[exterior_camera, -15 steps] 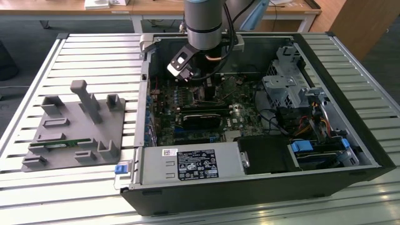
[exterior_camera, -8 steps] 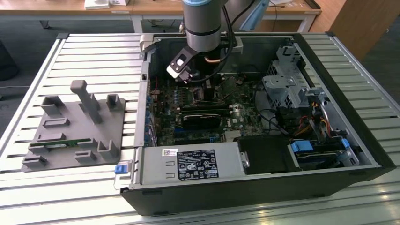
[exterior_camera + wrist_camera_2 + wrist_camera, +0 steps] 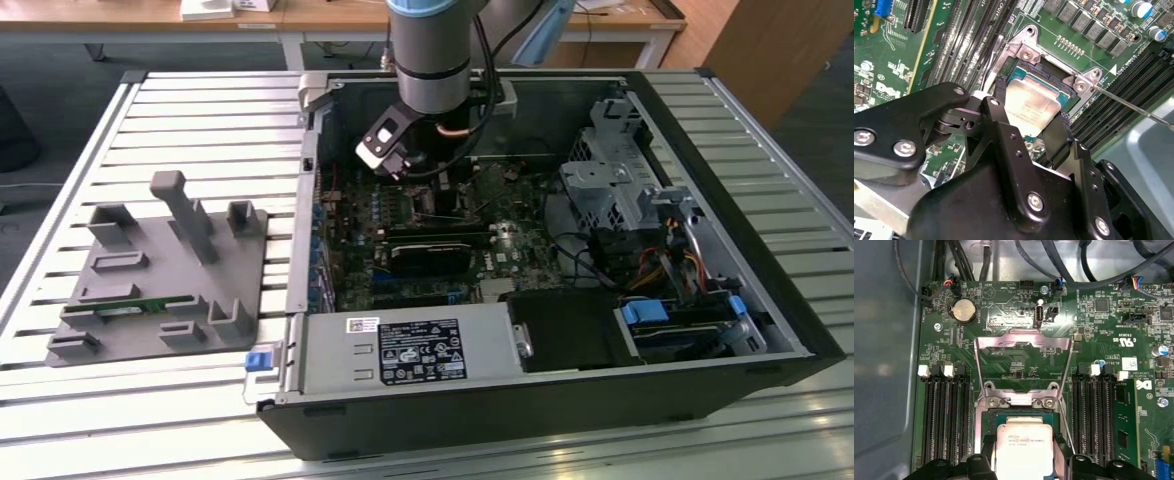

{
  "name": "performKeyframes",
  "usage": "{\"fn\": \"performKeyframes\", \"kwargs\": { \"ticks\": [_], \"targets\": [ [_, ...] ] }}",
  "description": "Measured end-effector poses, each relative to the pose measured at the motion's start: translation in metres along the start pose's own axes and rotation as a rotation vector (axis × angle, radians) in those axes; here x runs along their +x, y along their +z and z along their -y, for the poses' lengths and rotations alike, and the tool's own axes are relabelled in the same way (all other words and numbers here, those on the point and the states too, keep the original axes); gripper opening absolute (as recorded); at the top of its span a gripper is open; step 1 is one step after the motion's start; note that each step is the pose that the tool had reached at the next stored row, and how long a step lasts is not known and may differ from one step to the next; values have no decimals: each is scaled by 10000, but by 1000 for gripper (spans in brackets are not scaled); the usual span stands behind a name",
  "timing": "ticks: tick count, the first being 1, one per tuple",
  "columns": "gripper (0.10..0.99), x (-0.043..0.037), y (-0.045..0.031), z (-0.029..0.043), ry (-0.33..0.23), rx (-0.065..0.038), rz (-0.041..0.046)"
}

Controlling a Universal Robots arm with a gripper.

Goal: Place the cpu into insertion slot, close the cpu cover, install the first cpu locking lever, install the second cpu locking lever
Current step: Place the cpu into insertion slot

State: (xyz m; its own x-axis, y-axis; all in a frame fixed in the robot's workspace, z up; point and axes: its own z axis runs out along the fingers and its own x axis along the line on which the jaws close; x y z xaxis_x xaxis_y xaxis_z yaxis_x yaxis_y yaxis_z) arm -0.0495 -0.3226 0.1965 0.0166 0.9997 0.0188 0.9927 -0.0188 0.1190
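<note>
While the arm [image 3: 434, 60] reaches down into the open computer case [image 3: 747, 330], the gripper [image 3: 1032, 102] has its two black fingers [image 3: 1054, 137] clamped on opposite edges of the cpu [image 3: 1025, 450], holding it at the insertion slot [image 3: 1021, 402] on the green motherboard [image 3: 1094, 340]; whether the chip is seated cannot be told. The cpu cover [image 3: 1024, 340] stands swung open beyond the slot, and a thin locking lever [image 3: 1134, 106] juts free beside it

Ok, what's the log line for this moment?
hand: shut on cpu | cpu: over insertion slot, seating unclear | cpu cover: open
</note>
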Motion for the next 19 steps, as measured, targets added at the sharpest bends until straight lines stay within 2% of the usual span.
{"fn": "performKeyframes", "kwargs": {
  "ticks": [8,19],
  "targets": [
    [541,15,38,5,3,0,-1],
    [553,15,42,5,4,-1,0]
  ]
}}
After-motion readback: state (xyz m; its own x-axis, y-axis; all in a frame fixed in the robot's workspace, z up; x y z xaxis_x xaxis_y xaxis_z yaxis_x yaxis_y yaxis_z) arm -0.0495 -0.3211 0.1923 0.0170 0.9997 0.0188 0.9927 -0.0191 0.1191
